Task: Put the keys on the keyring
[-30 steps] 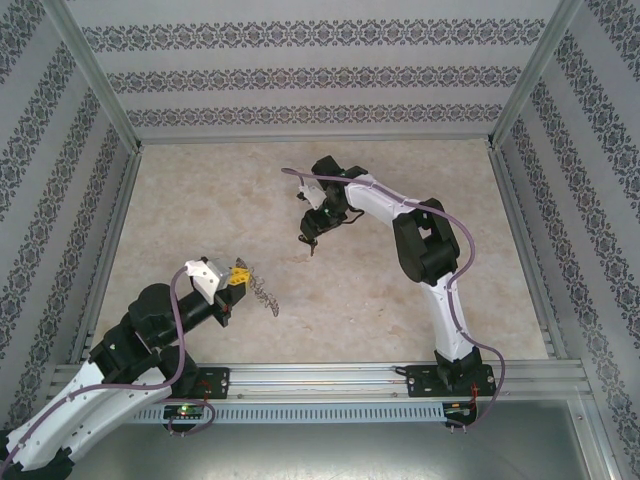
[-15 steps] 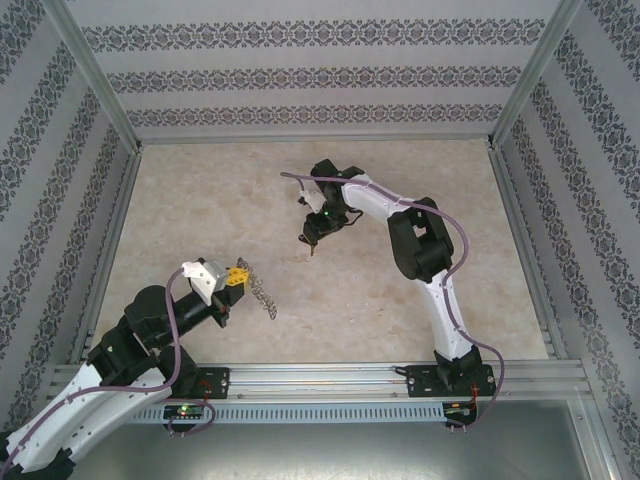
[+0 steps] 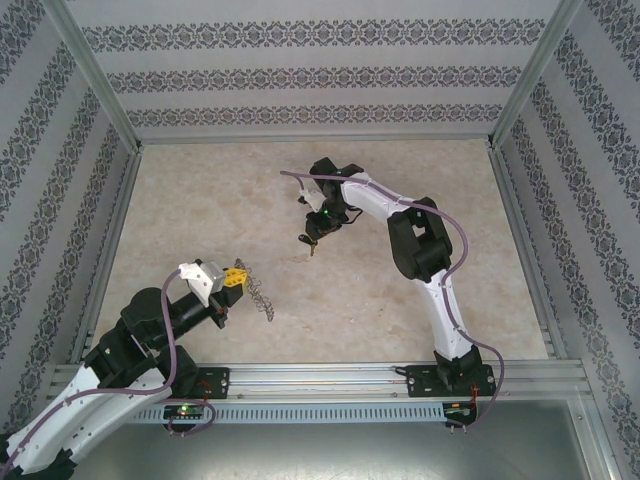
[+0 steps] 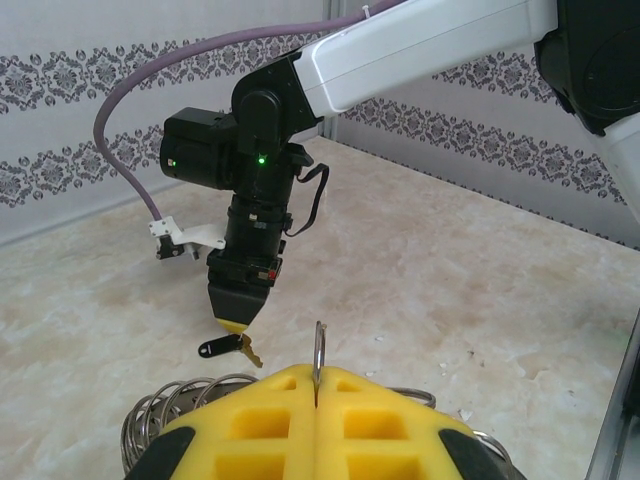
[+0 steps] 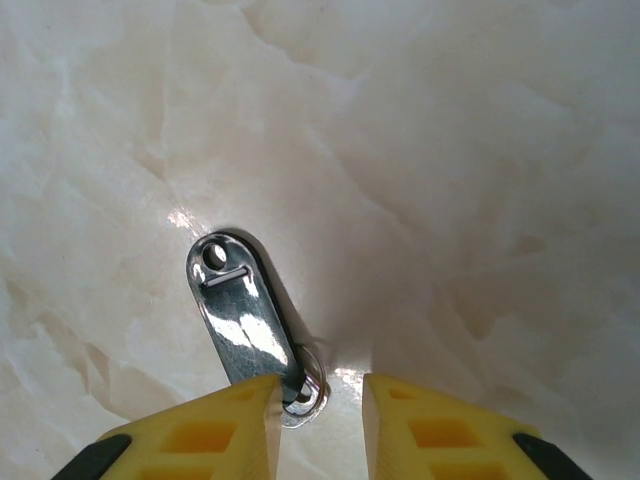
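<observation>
**A:** Two hands are showing here. Which one is doing the step?

**B:** I am judging it to be the right hand (image 5: 320, 425). It is hanging over the key (image 5: 240, 320), which is lying flat on the tabletop (image 5: 480, 150), well apart from the keyring (image 3: 262, 297). Its jaws are standing apart and straddling the ring end of the key's black tag, not clamping it.

**A:** And the ring?

**B:** The left hand (image 4: 316, 400) is clenching it by the rim, with one edge poking up between the yellow pads and wire loops spilling out on either side. I am not able to tell whether the loops are touching the tabletop.

**A:** So what is making a good pick?

**B:** Centring, I am thinking. The key's black tag is lying slanted by the gap, and one of the fingers (image 5: 235, 425) is overlapping its edge while the other is standing clear. Squeezing like that is likely to swivel it. I am suggesting shifting sideways until the tag's end is sitting midway between the pads, then pinching across its narrow width.

**A:** Anything else?

**B:** The grip is landing at the very tip, beside the small loop there. Reaching slightly further along the body is probably giving a firmer hold, while leaving the far end, with its hole, free.
</observation>
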`<state>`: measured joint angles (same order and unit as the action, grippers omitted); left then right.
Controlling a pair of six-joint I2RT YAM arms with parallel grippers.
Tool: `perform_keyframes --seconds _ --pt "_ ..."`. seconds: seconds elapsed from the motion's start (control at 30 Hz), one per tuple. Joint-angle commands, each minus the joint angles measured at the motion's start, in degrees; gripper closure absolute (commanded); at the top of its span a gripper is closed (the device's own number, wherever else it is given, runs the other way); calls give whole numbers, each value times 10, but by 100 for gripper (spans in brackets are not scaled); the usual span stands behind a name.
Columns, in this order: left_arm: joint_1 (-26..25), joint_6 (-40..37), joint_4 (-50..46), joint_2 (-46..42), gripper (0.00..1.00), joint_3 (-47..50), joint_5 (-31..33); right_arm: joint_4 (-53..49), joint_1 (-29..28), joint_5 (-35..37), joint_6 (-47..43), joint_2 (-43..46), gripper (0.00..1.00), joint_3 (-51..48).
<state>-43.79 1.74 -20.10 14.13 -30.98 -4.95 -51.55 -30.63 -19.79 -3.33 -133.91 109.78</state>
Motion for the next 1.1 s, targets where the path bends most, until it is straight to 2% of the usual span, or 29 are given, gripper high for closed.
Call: perform_keyframes --seconds 0.0,0.43,0.67,0.9,1.07 --pt "-1 -5 45 -10 100 0 -9 -14 -6 9 -5 -14 71 9" --pt "-2 -6 45 -14 100 -1 -8 -22 -13 5 -2 -25 72 28" --pt "-2 -6 45 -14 100 -1 -9 -21 -14 7 0 -23 77 27" --pt "-3 -6 43 -15 100 -1 -7 -14 -15 11 2 -17 87 19" --pt "-4 -5 43 -14 100 -1 -7 0 -14 12 5 -7 88 3"
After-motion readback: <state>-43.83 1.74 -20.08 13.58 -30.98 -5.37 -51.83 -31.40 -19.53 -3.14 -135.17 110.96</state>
